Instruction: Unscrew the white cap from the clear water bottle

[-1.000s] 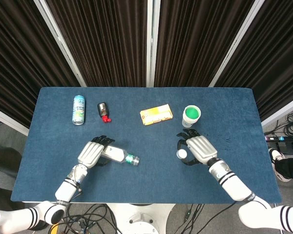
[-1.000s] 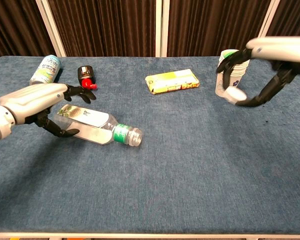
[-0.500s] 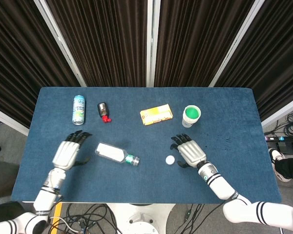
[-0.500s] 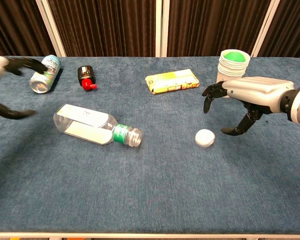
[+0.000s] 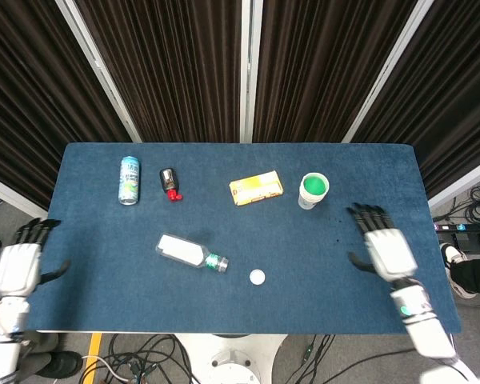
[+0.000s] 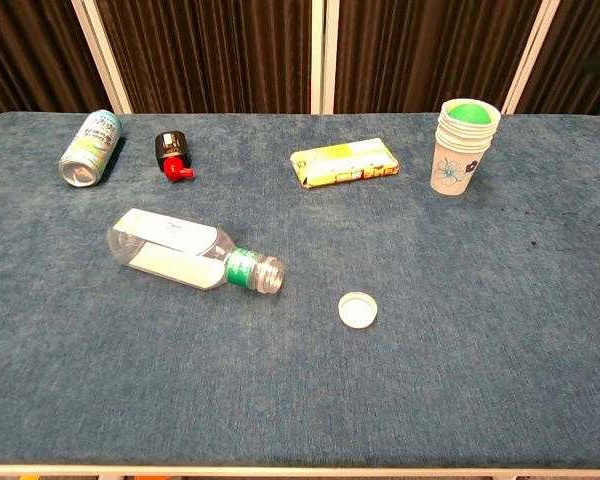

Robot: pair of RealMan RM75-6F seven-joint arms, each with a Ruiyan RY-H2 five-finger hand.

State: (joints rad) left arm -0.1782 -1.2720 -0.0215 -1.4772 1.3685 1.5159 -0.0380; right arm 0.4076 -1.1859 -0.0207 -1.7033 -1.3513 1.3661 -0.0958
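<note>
The clear water bottle lies on its side on the blue table, its uncapped mouth pointing right. The white cap rests alone on the cloth, a short way right of the mouth, hollow side up. My left hand hovers past the table's left edge, fingers spread, holding nothing. My right hand is over the table's right part, far from the cap, fingers apart and empty. Of my hands, only the right one's fingertips show in the chest view.
Along the back of the table are a drink can on its side, a small black bottle with a red cap, a yellow box and a stack of paper cups with a green inside.
Both hands have drawn away outward, the left past the table's left edge, the right toward the right side. The cap has shifted left and toward the table's front edge, ending hollow side up.
</note>
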